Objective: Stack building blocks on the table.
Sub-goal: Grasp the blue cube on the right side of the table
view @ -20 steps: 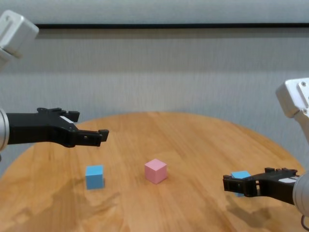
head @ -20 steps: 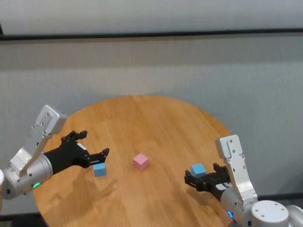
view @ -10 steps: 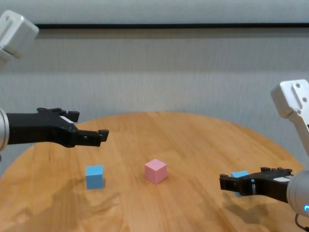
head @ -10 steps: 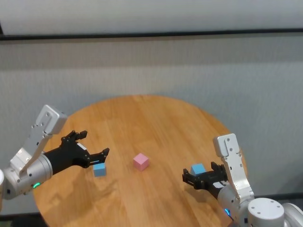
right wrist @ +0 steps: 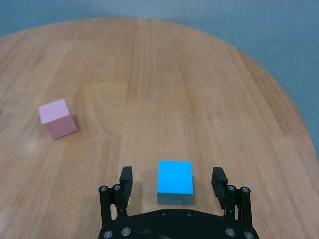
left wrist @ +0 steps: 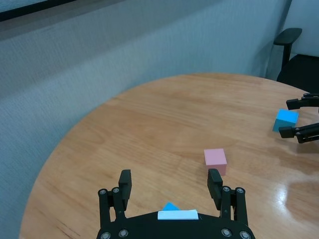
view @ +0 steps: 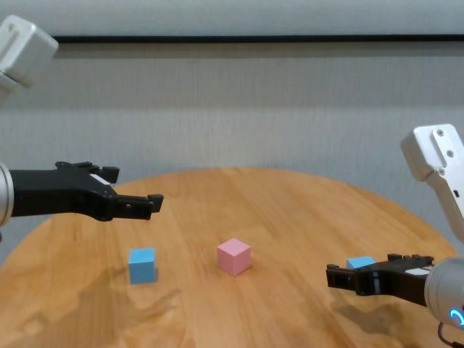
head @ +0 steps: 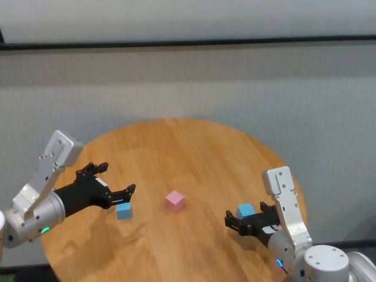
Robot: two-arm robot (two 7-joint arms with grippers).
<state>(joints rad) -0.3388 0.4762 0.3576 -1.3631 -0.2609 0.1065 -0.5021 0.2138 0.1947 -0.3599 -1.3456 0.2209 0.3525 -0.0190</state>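
A pale pink block [head: 175, 201] sits near the middle of the round wooden table [head: 194, 147]. One light blue block [head: 123, 211] lies to its left. My left gripper [head: 117, 179] hovers open above and just behind that block, whose corner [left wrist: 170, 206] peeks past the gripper body. Another light blue block [head: 245, 210] rests at the right. My right gripper [right wrist: 172, 173] is open, and this block [right wrist: 175, 180] shows between its fingers with gaps on both sides. In the chest view the right gripper [view: 362, 270] is low by the block [view: 360, 262].
A grey wall stands behind the table. The table's round edge runs well behind the right blue block and near both arms. A dark office chair [left wrist: 291, 37] stands beyond the far right edge in the left wrist view.
My right arm has shifted slightly left and lower around the right blue block. The left arm and all three blocks have stayed put.
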